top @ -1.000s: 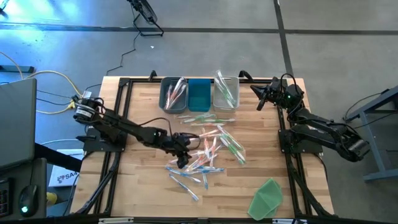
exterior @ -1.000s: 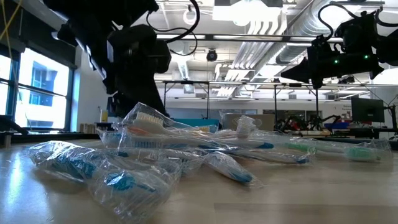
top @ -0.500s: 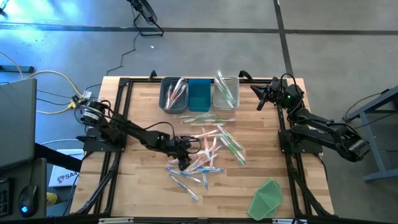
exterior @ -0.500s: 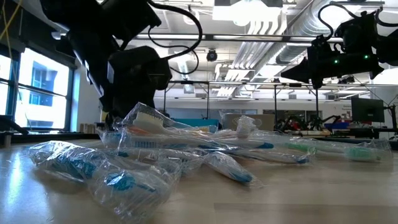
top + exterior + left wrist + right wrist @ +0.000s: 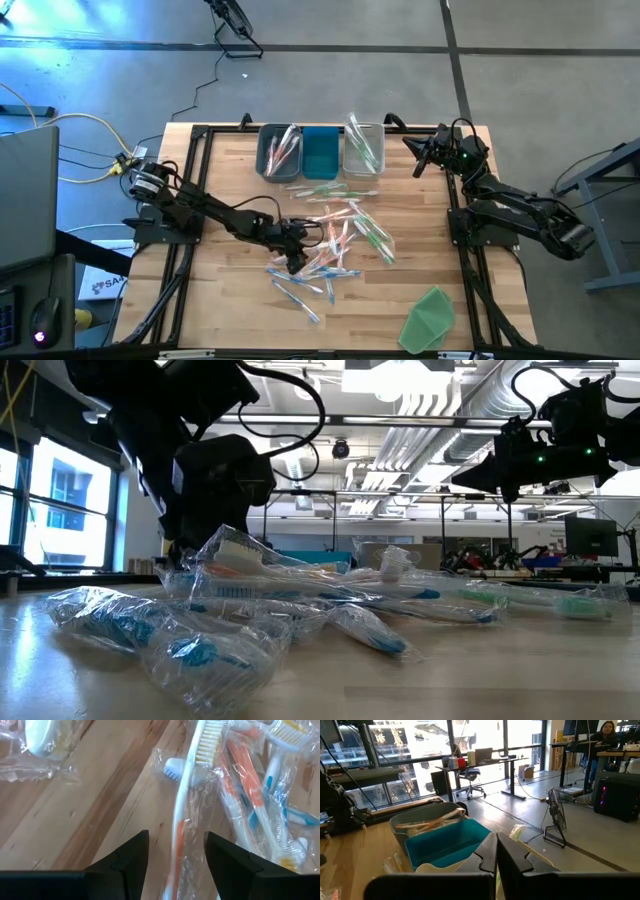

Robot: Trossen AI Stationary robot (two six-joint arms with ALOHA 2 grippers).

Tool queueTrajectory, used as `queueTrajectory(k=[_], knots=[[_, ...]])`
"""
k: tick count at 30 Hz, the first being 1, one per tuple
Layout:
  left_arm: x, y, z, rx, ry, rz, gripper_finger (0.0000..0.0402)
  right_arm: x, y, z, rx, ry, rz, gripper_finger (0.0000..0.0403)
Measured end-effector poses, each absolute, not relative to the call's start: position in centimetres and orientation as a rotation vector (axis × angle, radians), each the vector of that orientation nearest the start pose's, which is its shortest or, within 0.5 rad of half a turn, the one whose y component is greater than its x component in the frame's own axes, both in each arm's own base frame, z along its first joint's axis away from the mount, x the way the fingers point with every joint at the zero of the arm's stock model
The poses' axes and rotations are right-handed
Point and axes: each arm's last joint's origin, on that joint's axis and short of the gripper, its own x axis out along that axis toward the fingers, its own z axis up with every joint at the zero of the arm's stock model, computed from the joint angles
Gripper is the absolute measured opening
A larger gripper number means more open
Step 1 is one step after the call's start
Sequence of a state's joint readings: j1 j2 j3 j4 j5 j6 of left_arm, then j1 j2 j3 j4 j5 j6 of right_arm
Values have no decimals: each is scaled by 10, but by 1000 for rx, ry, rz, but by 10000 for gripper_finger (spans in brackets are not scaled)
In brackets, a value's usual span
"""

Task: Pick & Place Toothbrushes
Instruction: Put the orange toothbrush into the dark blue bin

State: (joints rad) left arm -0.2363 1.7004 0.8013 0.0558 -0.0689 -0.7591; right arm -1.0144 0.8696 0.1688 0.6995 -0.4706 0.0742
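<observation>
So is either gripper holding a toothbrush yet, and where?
No. The left gripper is open, straddling a wrapped orange toothbrush's handle; the right gripper is shut, empty.

The left gripper (image 5: 291, 262) hides part of the toothbrushes (image 5: 335, 243) beneath it in the high view. The orange brush (image 5: 181, 840) between its fingers runs off the wrist picture's lower edge, handle end unseen
</observation>
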Motion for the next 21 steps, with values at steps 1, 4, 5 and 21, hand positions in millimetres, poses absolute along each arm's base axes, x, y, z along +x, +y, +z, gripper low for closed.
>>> queueTrajectory(k=[1, 4, 5, 21], knots=[[309, -72, 139, -589, 847, 168, 187, 100, -137, 193, 73, -19, -544, 2], [309, -72, 138, -589, 848, 169, 187, 100, -137, 193, 73, -19, -544, 2], [309, -72, 139, -589, 848, 169, 187, 101, -137, 193, 73, -19, -544, 2], [309, -72, 138, -589, 848, 170, 131, 101, -137, 193, 73, -19, -543, 2]])
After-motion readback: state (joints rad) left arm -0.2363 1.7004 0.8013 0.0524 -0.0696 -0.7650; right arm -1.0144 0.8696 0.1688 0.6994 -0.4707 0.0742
